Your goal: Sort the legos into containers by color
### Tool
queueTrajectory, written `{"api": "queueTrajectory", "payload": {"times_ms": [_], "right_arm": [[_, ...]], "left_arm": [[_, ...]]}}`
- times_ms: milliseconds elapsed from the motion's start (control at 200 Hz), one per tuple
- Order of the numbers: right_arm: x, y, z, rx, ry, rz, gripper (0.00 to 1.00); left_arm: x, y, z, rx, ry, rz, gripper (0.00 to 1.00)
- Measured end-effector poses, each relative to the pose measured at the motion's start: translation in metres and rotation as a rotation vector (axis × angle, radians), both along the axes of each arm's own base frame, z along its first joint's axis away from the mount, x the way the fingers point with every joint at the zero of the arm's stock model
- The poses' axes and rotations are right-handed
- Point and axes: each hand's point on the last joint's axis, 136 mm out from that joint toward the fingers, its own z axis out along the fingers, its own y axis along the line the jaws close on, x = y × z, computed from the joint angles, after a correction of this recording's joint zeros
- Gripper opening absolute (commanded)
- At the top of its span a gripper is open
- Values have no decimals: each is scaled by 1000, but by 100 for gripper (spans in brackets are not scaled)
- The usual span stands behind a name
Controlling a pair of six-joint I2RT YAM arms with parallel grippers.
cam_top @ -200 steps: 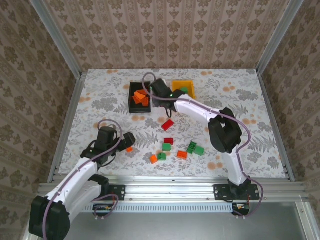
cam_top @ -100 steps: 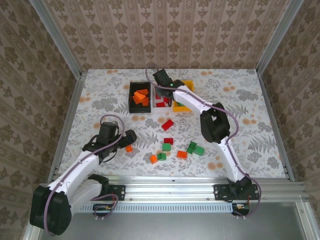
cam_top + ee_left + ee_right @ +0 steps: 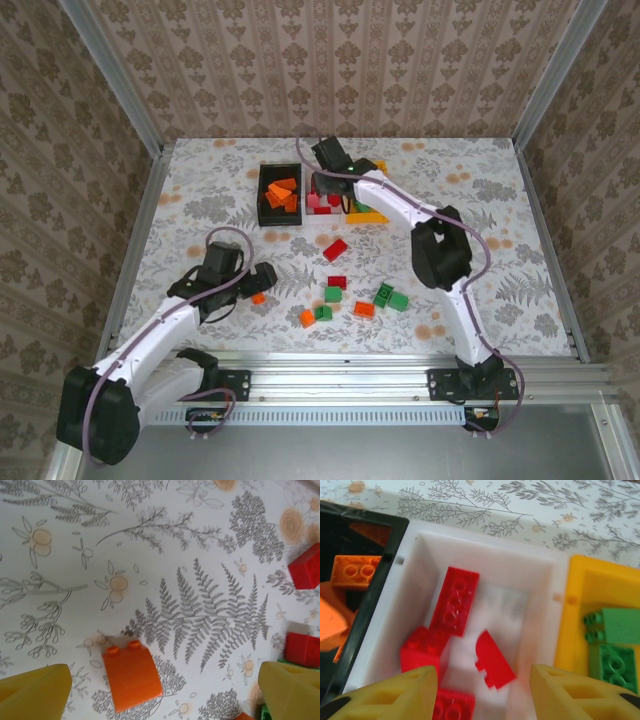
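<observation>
Left gripper point(image 3: 164, 674) hung low over the table point(image 3: 200, 190), near-left part. Its jaws were spread wide and it held nothing. One orange brick point(image 3: 131, 675) lay flat on the floral cloth between the yellow fingers point(image 3: 35, 692), closer to the left one and touching neither.

Right gripper point(image 3: 484, 676) was out at the far side, above the white bin point(image 3: 540, 605), jaws about half open and empty. In that bin lay a long red brick point(image 3: 456, 601) and a small red piece point(image 3: 492, 664), tilted. More red ones were bunched in the corner toward the black bin. The black bin point(image 3: 375, 600) sat against the white one on its left, with orange bricks point(image 3: 355, 571) inside. The yellow bin point(image 3: 570, 615) sat against it on the right, with green bricks point(image 3: 616, 625) inside.

Loose pieces were on the middle of the table, well apart from the bins. A lone red brick point(image 3: 335, 249) lay farthest out. Nearer the arms was a scattered cluster: another red one point(image 3: 337, 282), four green ones point(image 3: 399, 300) and two orange ones point(image 3: 364, 309).
</observation>
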Motion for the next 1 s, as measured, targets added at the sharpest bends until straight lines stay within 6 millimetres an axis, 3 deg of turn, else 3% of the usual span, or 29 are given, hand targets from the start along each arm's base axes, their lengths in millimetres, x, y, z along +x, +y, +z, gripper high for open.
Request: {"api": "queueTrajectory", "payload": {"times_ms": [205, 315, 430, 670, 830, 1000], "right_arm": [[-63, -22, 57, 97, -74, 29, 63], [-94, -31, 71, 161, -107, 51, 75], [-119, -42, 56, 181, -99, 64, 85], [-154, -65, 2, 143, -13, 49, 84], [-166, -73, 0, 159, -12, 34, 81], [-173, -78, -2, 181, -22, 23, 80]], "left_arm": [[-18, 9, -11, 106, 54, -6, 94], [-24, 10, -16, 149, 73, -10, 94], [-32, 10, -24, 199, 102, -15, 92], [-30, 10, -28, 293, 122, -9, 87], [-14, 6, -22, 311, 96, 18, 75], [-7, 0, -33, 324, 128, 36, 75]]}}
